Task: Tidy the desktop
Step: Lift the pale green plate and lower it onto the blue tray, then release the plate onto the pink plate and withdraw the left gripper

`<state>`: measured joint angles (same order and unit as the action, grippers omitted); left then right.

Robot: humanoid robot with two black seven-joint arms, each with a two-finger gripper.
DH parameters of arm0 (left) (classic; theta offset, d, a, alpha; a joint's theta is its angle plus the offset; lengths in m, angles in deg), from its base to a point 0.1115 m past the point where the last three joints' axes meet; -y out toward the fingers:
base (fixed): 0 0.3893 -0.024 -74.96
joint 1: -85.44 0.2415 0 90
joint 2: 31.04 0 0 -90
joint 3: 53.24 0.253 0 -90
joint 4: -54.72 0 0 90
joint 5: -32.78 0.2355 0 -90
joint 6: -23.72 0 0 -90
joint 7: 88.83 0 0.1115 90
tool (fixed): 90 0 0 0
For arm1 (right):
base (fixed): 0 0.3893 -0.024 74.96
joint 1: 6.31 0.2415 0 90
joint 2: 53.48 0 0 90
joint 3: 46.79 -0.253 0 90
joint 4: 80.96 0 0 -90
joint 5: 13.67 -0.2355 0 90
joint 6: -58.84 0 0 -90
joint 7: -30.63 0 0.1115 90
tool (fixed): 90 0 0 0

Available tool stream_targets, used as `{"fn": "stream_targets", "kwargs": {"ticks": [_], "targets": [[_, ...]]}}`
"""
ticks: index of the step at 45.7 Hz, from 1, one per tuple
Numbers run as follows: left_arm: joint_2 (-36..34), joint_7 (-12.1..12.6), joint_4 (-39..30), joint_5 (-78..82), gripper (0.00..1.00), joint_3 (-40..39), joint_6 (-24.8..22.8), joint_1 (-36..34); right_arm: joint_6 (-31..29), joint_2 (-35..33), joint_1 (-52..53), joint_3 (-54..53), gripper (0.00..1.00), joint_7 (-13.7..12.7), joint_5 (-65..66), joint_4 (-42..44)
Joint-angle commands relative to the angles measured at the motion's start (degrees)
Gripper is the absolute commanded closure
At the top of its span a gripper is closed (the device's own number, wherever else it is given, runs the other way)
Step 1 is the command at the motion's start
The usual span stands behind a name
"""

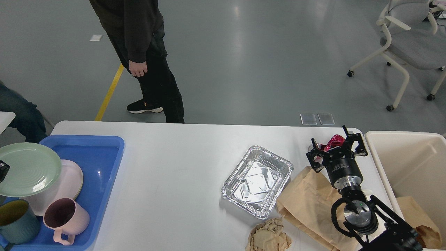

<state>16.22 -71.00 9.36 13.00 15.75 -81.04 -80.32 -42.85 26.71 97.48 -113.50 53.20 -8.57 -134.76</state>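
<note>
The desktop (174,174) fills the lower middle of the view. Taking the foil tray (257,180) on it as reference: the right gripper (337,148) stands to its right, fingers spread around a crumpled red wrapper (333,141) (contact cannot be confirmed). Brown paper bag (306,205) lies just right of the foil tray, crumpled paper ball (269,237) just below it. Cream bin (411,167) sits far right. Blue tray (97,167) sits far left, holding green plate (28,169) over pink plate (68,177), pink mug (66,216), teal mug (17,219). Left gripper (2,170) shows only a sliver at the green plate's edge; jaw state cannot be told.
</note>
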Motion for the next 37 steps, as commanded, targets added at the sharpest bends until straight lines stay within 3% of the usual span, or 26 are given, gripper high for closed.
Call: {"fn": "stream_targets", "kwargs": {"ticks": [1,15,37], "targets": [[0.2,-0.16,-0.08,0.88,1.0,-0.61,-0.17,0.26,0.0,0.05,0.0,0.0,0.0,0.02,0.0,0.0],[0.29,-0.16,-0.34,0.62,1.0,-10.8,-0.61,5.79,0.0,-0.04,0.0,0.0,0.0,0.02,0.0,0.0],[0.38,-0.43,0.1,0.18,0.97,-16.34,0.27,8.78,0.0,0.05,0.0,0.0,0.0,0.02,0.0,0.0]]}}
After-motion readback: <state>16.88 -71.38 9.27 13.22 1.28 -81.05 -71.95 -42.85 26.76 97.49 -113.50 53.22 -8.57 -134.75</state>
